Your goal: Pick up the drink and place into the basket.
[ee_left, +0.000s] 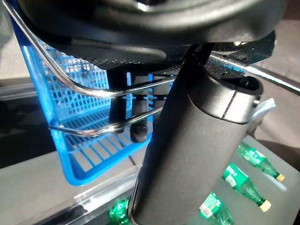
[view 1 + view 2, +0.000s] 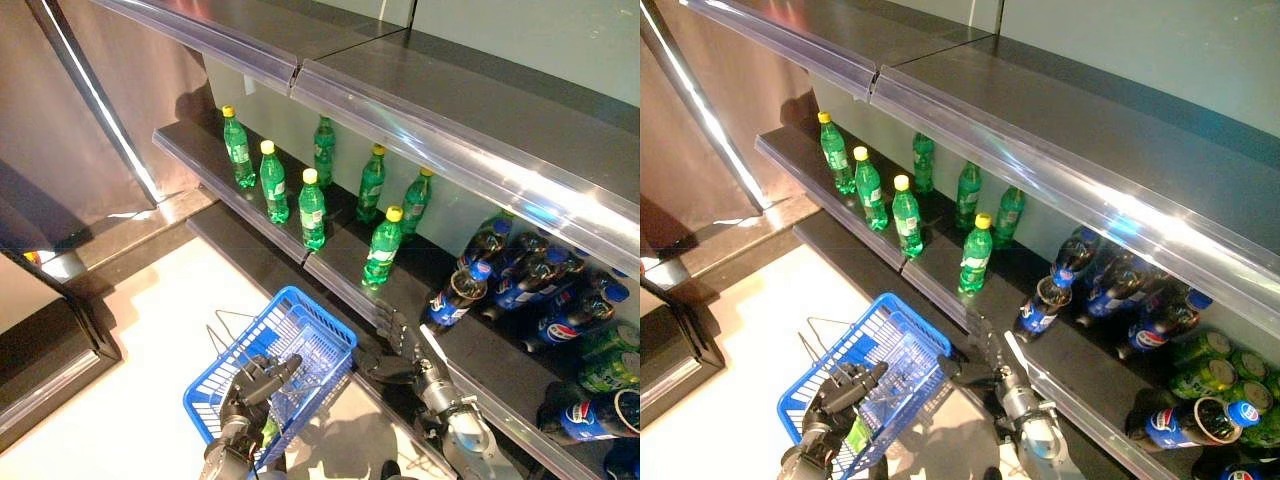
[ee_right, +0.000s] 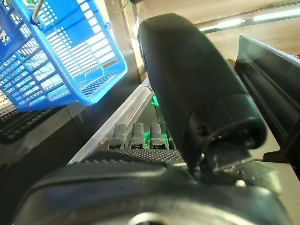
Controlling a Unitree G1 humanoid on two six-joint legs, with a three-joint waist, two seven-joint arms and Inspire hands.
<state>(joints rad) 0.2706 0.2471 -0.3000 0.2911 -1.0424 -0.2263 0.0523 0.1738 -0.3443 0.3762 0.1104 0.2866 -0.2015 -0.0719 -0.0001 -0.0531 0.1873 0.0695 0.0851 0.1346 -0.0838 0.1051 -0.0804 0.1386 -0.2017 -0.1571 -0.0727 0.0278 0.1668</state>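
While empty — right robot hand (image 2: pixel 400 345) open-fingered.

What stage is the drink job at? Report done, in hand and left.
Done: the left hand grips the blue basket by its wire handles. Something green shows through the mesh; I cannot tell if it is a bottle. In hand: the right hand is open and empty at the shelf edge, near the closest green bottle. Left: grasp a bottle and basket it.
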